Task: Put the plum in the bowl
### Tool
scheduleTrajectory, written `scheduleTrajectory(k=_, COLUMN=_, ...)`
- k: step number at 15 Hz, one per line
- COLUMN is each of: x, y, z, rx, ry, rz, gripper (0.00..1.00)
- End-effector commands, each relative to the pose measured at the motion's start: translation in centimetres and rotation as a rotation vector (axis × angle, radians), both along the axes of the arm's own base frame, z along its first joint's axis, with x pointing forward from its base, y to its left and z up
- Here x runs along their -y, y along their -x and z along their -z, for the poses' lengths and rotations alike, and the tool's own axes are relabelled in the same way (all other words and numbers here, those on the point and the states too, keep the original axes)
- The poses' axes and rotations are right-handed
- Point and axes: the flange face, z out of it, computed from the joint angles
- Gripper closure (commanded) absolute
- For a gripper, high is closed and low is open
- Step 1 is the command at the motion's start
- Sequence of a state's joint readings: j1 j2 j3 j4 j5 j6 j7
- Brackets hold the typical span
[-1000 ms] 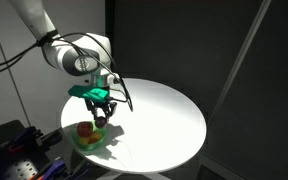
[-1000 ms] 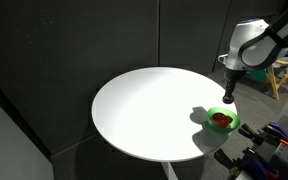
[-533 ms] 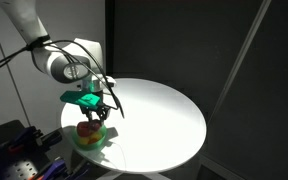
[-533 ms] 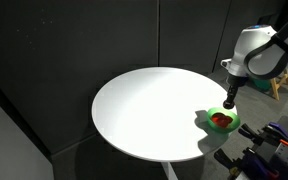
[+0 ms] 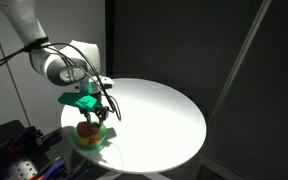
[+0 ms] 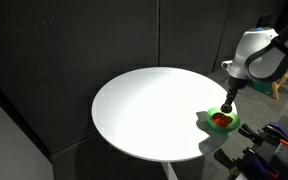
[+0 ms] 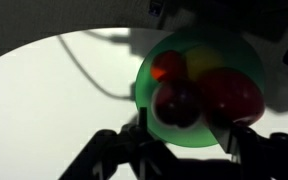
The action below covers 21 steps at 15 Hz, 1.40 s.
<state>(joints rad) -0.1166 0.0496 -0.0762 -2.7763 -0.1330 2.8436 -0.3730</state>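
Observation:
The green bowl sits at the edge of the round white table, and also shows in an exterior view and the wrist view. My gripper hangs just above the bowl, opening around the dark reddish-purple plum, which sits between my fingers over the bowl's inside. A larger red-orange fruit lies in the bowl beside the plum, with a yellow piece and a small orange-red piece next to it.
The table's edge runs close by the bowl in an exterior view. A cable's shadow lies across the white tabletop. Dark curtains stand behind the table. Equipment sits below the table edge.
My gripper has moved slightly sideways with the plum over the bowl and come down a little. In the last half second it has barely moved.

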Motion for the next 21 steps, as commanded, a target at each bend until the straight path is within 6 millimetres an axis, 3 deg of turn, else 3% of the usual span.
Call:
scheduleTrajectory(k=1, x=0.0, y=-0.1, z=0.0, rx=0.008, ry=-0.008, rz=-0.001, gripper=0.01)
scheduleTrajectory(k=11, x=1.4, y=0.3, z=-1.0, rx=-0.058, ry=0.027, rz=0.144, gripper=0.0)
scheduleTrajectory(k=21, x=2.5, y=-1.2, z=-5.3, rx=-0.08, ry=0.01, rz=0.316, gripper=0.0)
